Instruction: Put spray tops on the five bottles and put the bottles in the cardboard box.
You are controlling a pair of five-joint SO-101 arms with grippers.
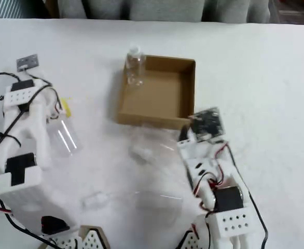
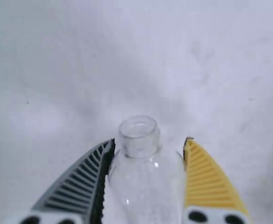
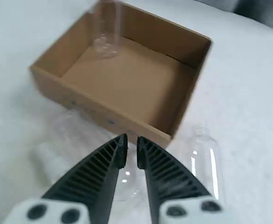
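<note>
The cardboard box (image 1: 184, 83) (image 3: 187, 98) lies open at the table's middle. One clear bottle (image 1: 135, 65) (image 3: 106, 30) with a white spray top stands in its far left corner. My left gripper (image 1: 58, 116) (image 2: 146, 149) is shut on a clear bottle (image 1: 67, 136) (image 2: 143, 172) with a bare, open neck, held over the table left of the box. My right gripper (image 1: 184, 136) (image 3: 132, 149) hangs shut and holds nothing just in front of the box's near wall. Below it lies a clear bottle (image 1: 151, 141) (image 3: 127, 179). Another bottle (image 3: 204, 158) lies beside it.
A further clear bottle (image 1: 157, 199) lies near the front of the table. Small white spray tops rest at the front left (image 1: 95, 199) and in front of the box (image 1: 140, 153). The far and right parts of the white table (image 1: 256, 67) are bare.
</note>
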